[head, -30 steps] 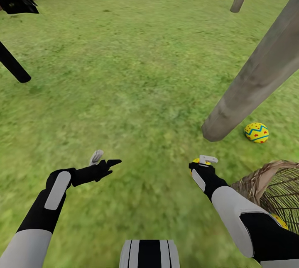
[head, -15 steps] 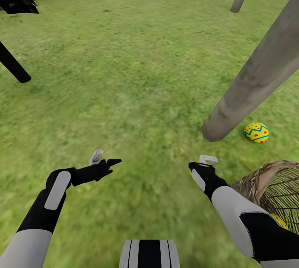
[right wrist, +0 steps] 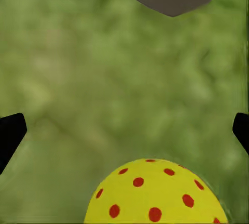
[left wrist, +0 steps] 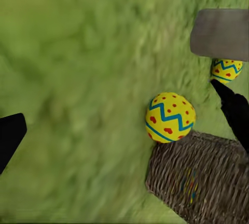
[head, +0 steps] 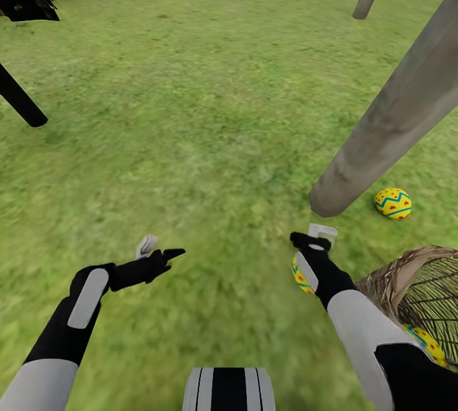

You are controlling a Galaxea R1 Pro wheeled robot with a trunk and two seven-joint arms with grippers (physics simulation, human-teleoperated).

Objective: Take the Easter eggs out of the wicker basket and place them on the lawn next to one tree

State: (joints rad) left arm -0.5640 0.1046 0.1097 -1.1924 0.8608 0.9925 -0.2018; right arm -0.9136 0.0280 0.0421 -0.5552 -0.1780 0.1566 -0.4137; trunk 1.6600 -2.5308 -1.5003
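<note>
Tree trunk just ahead of right gripper, basket beside.

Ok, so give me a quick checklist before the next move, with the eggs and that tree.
1. Right pincer open, clear of the egg: ok.
2. Egg below it settled on the lawn: cannot tell.
3. That egg close to the tree trunk: ok, between trunk and basket.
4. Far egg on the grass beside the same trunk: ok.
5. Basket emptied: not ok, one last egg sits inside.
6. Left pincer open and empty: ok.
</note>
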